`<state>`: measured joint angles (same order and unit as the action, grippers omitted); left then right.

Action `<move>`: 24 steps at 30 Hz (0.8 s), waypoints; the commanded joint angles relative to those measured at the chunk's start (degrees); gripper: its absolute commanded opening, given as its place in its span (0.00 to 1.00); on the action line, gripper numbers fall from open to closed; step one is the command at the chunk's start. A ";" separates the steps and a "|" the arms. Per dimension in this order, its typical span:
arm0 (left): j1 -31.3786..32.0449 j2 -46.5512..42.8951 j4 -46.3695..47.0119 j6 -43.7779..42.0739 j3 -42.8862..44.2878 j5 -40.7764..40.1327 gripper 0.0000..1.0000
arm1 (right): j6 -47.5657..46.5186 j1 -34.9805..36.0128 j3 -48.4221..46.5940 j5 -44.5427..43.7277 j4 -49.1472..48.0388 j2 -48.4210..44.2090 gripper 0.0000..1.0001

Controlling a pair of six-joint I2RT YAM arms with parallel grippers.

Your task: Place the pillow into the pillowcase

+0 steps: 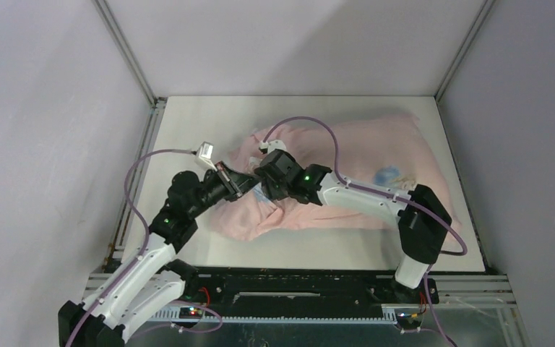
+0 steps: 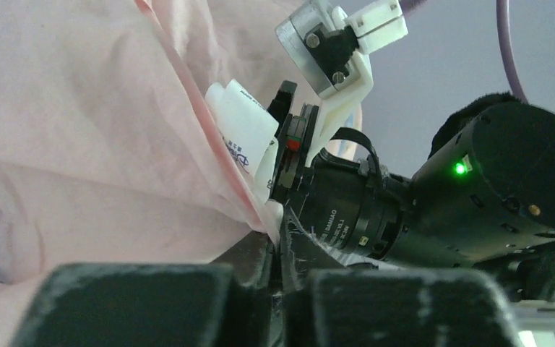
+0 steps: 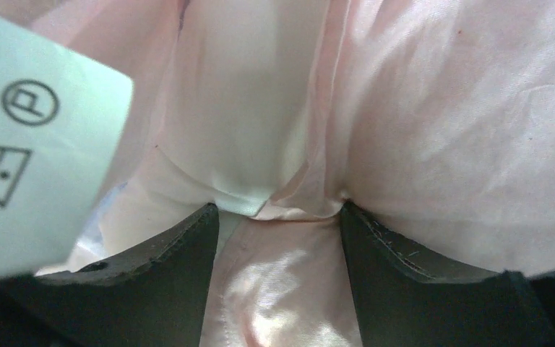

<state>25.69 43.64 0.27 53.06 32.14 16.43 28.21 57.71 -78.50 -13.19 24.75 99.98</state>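
Observation:
The pale pink pillowcase lies bulging across the table, a blue print on its top, its open end at the left. The pillow's white fabric shows inside that opening in the right wrist view; in the top view it is hidden in the case. My left gripper is shut on the case's pink edge at the opening. My right gripper is open, its fingers pressed into the opening with the pink hem between them.
A white care label hangs at the opening, beside my right gripper. The two wrists are close together, the right wrist's camera just past my left jaws. Grey walls enclose the table on three sides.

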 commanded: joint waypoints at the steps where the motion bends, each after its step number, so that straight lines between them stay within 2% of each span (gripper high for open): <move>1: -1.13 3.03 -7.71 -3.65 -5.84 -6.32 0.16 | -0.43 1.61 -6.61 -4.20 1.84 -10.21 0.66; 3: -1.32 0.79 -10.29 -4.88 -4.90 -8.11 0.17 | -1.13 2.19 -7.75 -6.65 3.13 -10.02 0.65; 4: -1.41 0.10 -11.43 -5.50 -4.26 -8.54 0.12 | -1.39 2.19 -7.85 -7.01 3.35 -9.85 0.63; 5: -1.51 -0.77 -12.15 -5.89 -3.79 -8.61 0.02 | -1.29 1.95 -7.89 -6.98 3.61 -9.52 0.59; 9: -1.52 -5.64 -13.23 -6.18 -2.35 -9.32 0.00 | -0.68 1.33 -8.08 -8.00 5.35 -8.01 0.38; 12: -1.48 -8.45 -14.84 -6.47 -0.96 -10.42 0.00 | -0.48 0.94 -7.15 -7.96 5.32 -7.93 0.34; 15: -1.52 -7.04 -16.06 -7.84 1.07 -9.13 0.00 | -0.76 0.86 -7.44 -7.82 5.19 -8.47 0.36; 17: -1.45 -5.87 -14.26 -7.78 1.03 -7.25 0.04 | -1.72 1.35 -9.15 -8.17 5.86 -8.05 0.40; 22: -1.44 -4.97 -14.78 -8.35 2.88 -7.14 0.28 | -4.28 2.79 -17.94 -9.80 12.32 -2.18 0.48; 24: -1.48 -5.41 -16.20 -8.76 3.97 -8.56 0.35 | -4.31 2.82 -19.93 -9.85 13.75 0.37 0.50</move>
<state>24.45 39.07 -14.79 46.30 30.24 9.21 25.45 59.83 -92.97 -20.99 35.14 96.23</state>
